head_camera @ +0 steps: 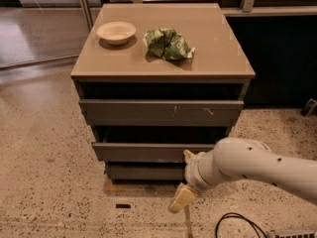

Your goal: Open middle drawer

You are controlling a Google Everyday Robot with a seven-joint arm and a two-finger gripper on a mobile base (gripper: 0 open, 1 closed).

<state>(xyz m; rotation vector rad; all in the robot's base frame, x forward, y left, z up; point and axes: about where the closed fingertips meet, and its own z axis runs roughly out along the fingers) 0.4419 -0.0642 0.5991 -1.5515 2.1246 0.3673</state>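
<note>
A tan cabinet (163, 71) holds three stacked grey-brown drawers. The middle drawer (143, 151) has a flat, plain front with a dark gap above it. The top drawer front (161, 112) bears pale scratches, and the bottom front (143, 171) is the shortest. My gripper (184, 178), on a white arm (257, 165) coming in from the right, sits low at the right end of the middle and bottom drawer fronts. Its cream fingers (179, 199) are spread apart and hold nothing. One upper fingertip is at the middle drawer's lower right edge.
A pale bowl (116, 32) and a crumpled green bag (167, 44) lie on the cabinet top. Speckled floor (49, 192) surrounds the cabinet. A black cable (237, 224) lies on the floor at the lower right. A dark wall panel (277, 58) stands to the right.
</note>
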